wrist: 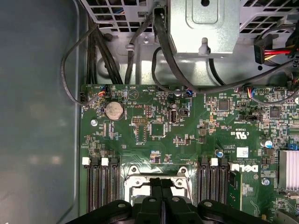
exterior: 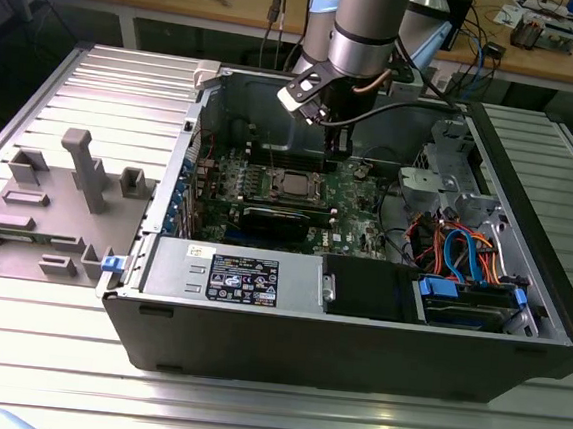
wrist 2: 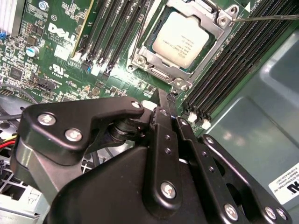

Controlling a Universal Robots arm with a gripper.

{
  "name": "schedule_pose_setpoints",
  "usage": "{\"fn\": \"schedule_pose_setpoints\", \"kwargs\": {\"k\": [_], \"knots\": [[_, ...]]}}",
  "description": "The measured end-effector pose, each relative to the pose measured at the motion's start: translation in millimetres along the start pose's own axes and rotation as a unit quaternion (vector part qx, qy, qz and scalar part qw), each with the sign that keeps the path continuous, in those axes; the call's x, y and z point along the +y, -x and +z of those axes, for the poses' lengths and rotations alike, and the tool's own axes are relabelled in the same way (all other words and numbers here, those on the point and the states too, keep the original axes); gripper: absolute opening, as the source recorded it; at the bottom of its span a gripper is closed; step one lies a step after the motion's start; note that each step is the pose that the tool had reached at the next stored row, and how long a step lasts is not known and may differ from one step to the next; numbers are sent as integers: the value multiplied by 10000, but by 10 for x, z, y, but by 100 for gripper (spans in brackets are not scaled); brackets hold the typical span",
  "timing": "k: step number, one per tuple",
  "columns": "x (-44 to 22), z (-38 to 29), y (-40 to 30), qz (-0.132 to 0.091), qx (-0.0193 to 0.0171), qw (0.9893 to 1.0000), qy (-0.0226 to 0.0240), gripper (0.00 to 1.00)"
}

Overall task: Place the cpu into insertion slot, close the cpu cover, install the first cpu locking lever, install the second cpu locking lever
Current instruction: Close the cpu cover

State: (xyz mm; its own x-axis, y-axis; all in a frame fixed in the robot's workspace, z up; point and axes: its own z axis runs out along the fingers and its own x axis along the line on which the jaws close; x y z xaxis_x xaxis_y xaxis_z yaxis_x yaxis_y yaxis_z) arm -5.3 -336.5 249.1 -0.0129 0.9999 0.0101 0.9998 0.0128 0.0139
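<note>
The cpu (wrist 2: 180, 32) lies flat in the insertion slot (wrist 2: 161, 74) on the green motherboard, its silver top showing through the cut-out of the cpu cover (wrist 2: 212, 11), which lies down over it. A thin locking lever rod (wrist 2: 266, 17) sticks out sideways from the cover's corner. My gripper (wrist 2: 162, 95) hangs a little above the board beside the socket, shut with nothing between its fingers. In the exterior view the gripper (exterior: 335, 143) is just behind the cpu (exterior: 294, 183). In the first wrist view the gripper (wrist: 161, 182) hangs over the socket rim (wrist: 135, 179).
Long black memory slots (wrist 2: 117, 32) flank the socket on both sides. Black cables (wrist: 163, 51) and a metal drive cage (wrist: 205, 28) stand beyond the board. The case wall (exterior: 210, 117) closes in the exterior view's left. A grey fixture plate (exterior: 56, 204) lies outside the case.
</note>
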Motion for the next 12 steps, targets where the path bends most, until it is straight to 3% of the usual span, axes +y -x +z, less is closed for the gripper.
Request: {"fn": "schedule_pose_setpoints", "kwargs": {"k": [6, 12], "knots": [[-7, 0, 1, 0, 0, 10000, 0, 11], [-87, 28, 0, -103, 6, 9999, -1, 11]]}}
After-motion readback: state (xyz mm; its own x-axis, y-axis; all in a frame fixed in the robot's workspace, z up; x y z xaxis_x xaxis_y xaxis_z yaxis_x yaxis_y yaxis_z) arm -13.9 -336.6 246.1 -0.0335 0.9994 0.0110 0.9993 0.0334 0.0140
